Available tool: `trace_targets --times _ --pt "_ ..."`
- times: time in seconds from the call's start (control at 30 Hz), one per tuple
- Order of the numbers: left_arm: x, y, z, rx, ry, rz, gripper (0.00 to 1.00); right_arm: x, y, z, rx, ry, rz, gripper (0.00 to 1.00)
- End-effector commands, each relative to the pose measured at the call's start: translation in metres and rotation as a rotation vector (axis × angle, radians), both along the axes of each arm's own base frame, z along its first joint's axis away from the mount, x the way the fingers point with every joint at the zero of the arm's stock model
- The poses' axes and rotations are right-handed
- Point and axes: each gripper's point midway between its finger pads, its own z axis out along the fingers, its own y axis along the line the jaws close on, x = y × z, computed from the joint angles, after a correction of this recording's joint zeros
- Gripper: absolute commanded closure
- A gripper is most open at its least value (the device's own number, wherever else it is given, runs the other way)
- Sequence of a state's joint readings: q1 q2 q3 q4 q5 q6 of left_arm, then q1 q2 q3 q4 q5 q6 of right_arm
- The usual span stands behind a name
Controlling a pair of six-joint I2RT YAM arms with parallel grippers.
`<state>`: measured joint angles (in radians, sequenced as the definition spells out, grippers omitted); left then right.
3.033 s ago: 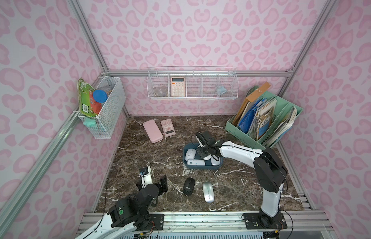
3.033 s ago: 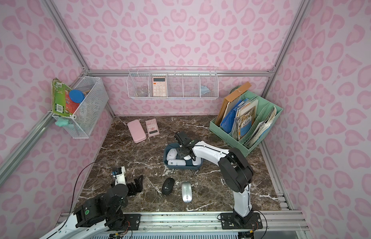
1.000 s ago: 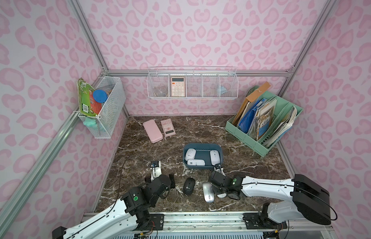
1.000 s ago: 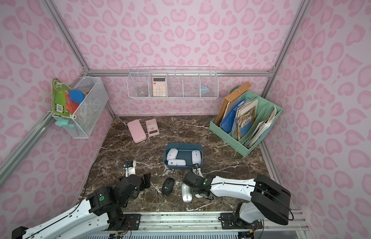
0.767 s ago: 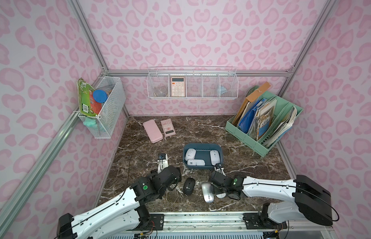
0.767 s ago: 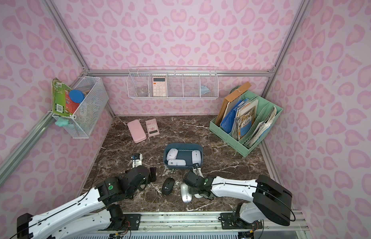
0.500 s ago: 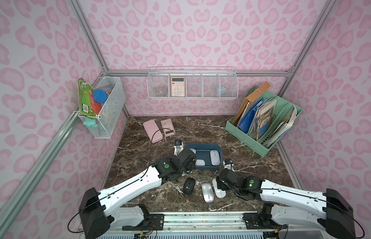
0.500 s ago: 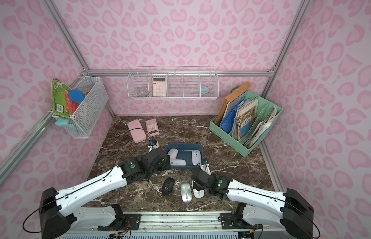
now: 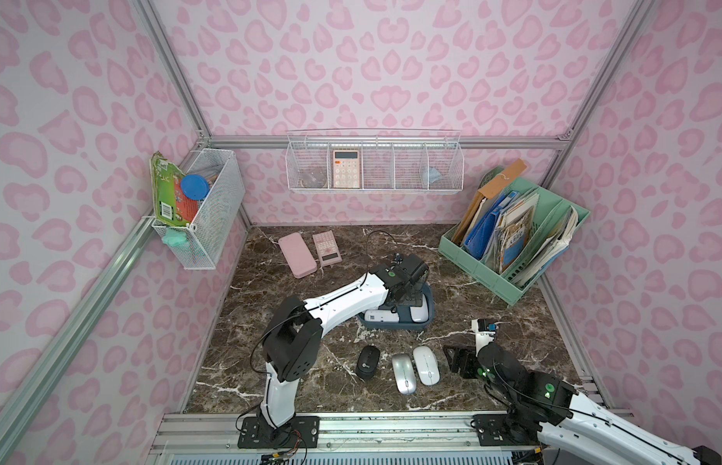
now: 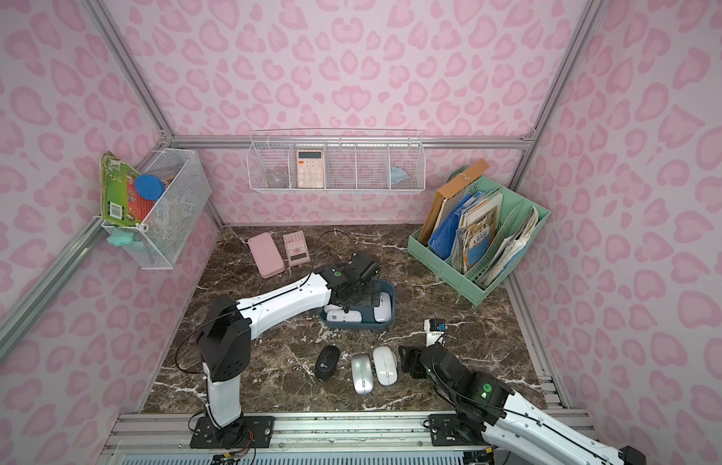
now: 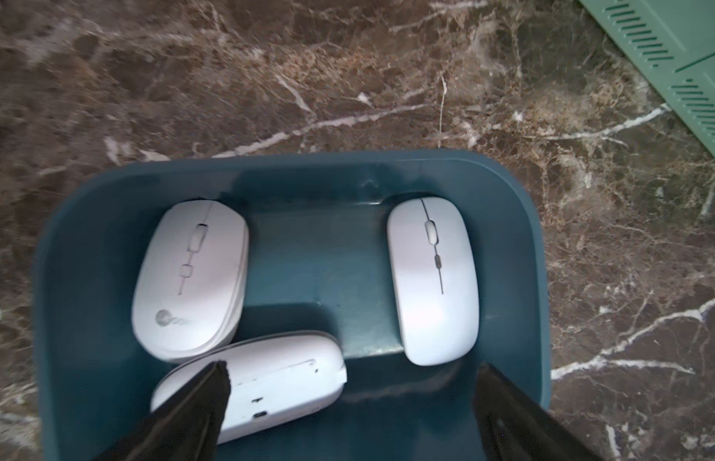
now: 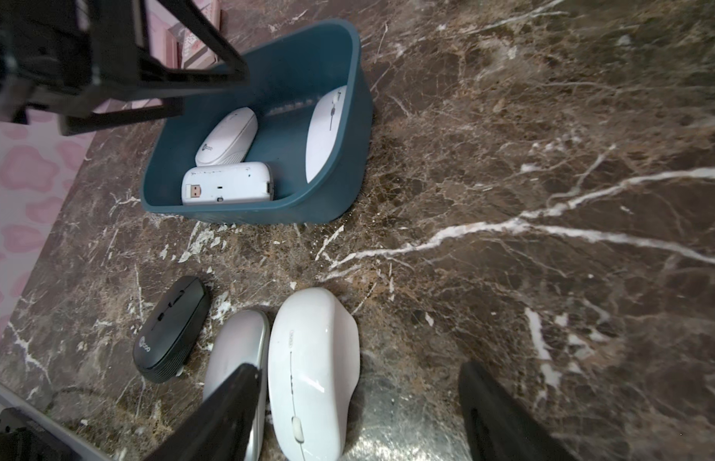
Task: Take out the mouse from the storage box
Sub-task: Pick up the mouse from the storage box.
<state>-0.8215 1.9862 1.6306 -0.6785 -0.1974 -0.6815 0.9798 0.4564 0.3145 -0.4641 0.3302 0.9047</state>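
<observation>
The left claw (image 11: 352, 367) hangs spread wide and empty just above the storage box (image 11: 88, 223), with its fingertips over the end where a belly-up mouse (image 11: 276, 379) lies crosswise. The box sits mid-bench and holds three white mice. Besides the belly-up one there is a logo-marked mouse (image 11: 188, 275) close against it and a slim mouse (image 11: 431, 279) apart along the opposite wall. In a top view the left arm (image 9: 343, 298) hides much of the box.

The right claw (image 12: 358, 371) is also wide and holds nothing, low over the bench (image 12: 547, 199). A white mouse (image 12: 312, 367) lies just inside one finger. A silver mouse (image 12: 236, 343) is just beside it, then a black mouse (image 12: 170, 329). Whether that finger touches the silver mouse cannot be told.

Farther off stand a mint-green file rack (image 9: 508, 284) of folders, a pink case (image 9: 297, 255) and a pink calculator (image 9: 327, 247).
</observation>
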Motion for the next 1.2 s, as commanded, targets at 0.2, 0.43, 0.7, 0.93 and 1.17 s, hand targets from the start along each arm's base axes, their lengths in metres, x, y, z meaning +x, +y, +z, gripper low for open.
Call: trace_targets --times 0.2,0.43,0.7,0.93,1.17 --pt "0.004 -0.04 -0.035 -0.07 0.144 -0.065 0.07 0.002 0.003 -0.007 -0.045 0.03 -0.006 0.17" --pt "0.008 -0.055 -0.065 -0.058 0.214 -0.065 0.12 0.002 0.003 -0.005 -0.028 0.022 -0.004 0.17" --pt "0.01 -0.056 -0.081 -0.04 0.242 -0.06 0.16 0.003 0.003 -0.006 -0.039 0.023 -0.001 0.17" --pt "0.01 -0.036 -0.082 0.028 0.224 -0.028 0.21 0.003 0.002 -0.005 -0.036 0.02 -0.007 0.17" --pt "0.007 -0.016 -0.073 0.082 0.183 -0.014 0.22 0.003 0.002 -0.007 -0.045 0.024 -0.008 0.17"
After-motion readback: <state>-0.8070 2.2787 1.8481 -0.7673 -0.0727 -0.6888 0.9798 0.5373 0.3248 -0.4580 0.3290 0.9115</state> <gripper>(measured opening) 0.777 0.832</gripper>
